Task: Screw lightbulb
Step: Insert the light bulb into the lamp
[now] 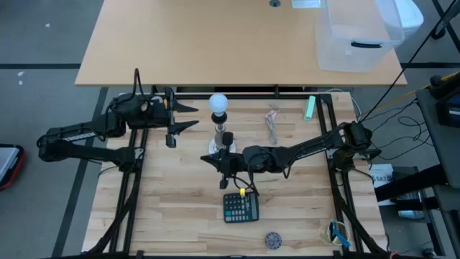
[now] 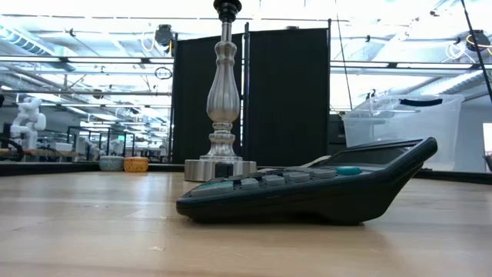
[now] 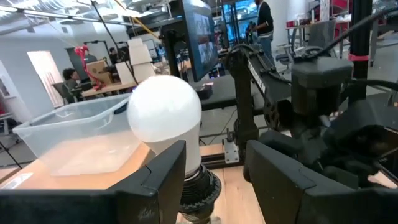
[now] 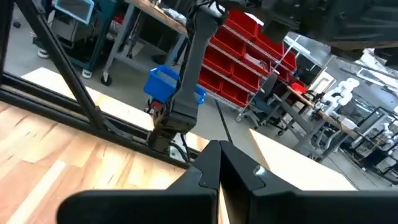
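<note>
The lightbulb (image 1: pixel 218 103), a frosted white globe (image 3: pixel 165 115), sits base-down in the dark socket (image 3: pixel 198 186) on top of the silver metal stand (image 2: pixel 222 92). The stand rests on its round base (image 2: pixel 221 169) at the middle of the wooden table. My left gripper (image 1: pixel 195 116) is held level to the left of the bulb, open, with its fingers (image 3: pixel 155 180) short of the bulb and apart from it. My right gripper (image 1: pixel 208 160) hovers shut beside the stand, on its near right side; its fingers (image 4: pixel 219 168) hold nothing.
A black calculator (image 1: pixel 241 207) lies near of the stand (image 2: pixel 307 188). A coiled wire (image 1: pixel 273 119) and a green item (image 1: pixel 310 107) lie at the far right. A small round object (image 1: pixel 273 239) sits near the front edge. A clear plastic bin (image 1: pixel 359 36) stands on the table beyond.
</note>
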